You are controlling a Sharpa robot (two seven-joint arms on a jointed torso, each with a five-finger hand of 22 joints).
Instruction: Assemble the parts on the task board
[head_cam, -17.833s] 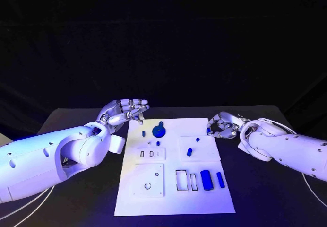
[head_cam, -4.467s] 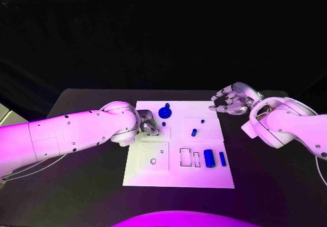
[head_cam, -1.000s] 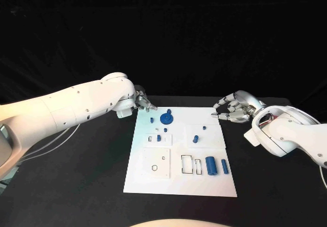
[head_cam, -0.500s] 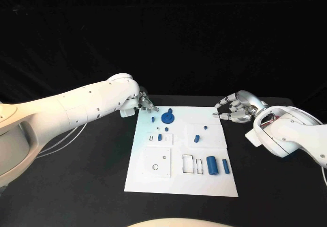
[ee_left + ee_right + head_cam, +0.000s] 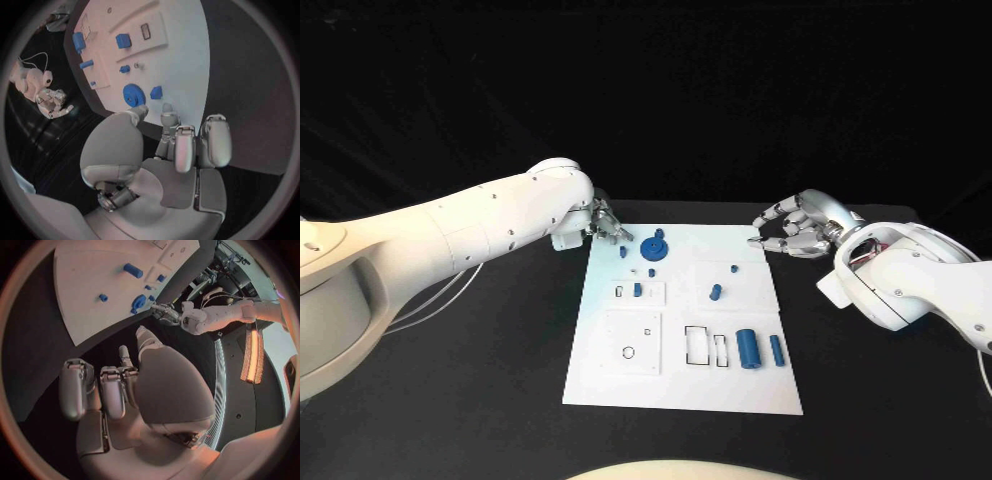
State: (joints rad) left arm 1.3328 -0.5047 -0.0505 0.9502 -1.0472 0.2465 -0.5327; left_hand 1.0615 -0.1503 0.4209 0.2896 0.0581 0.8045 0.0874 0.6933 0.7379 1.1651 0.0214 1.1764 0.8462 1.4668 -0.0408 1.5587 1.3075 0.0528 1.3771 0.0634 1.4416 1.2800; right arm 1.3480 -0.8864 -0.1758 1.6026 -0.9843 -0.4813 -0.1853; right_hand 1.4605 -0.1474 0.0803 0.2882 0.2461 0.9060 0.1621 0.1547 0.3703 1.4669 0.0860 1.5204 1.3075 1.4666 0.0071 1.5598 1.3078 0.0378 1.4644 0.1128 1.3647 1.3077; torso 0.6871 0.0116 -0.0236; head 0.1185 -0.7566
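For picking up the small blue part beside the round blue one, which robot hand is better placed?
Probably the left robot hand: it hovers at the board's far left corner, next to the small blue part. The right robot hand sits off the task board, across it.

The left hand (image 5: pixel 603 225) no longer lies over the small slotted panel as it did some seconds back; it now hovers at the far left corner of the task board (image 5: pixel 678 390), fingers apart and holding nothing, having crept slightly inward over the last second; a small blue part (image 5: pixel 638 290) now stands in that slotted panel, where at the start both slots were bare. The right hand (image 5: pixel 795 227) has drifted from the board's right edge to hang off its far right corner
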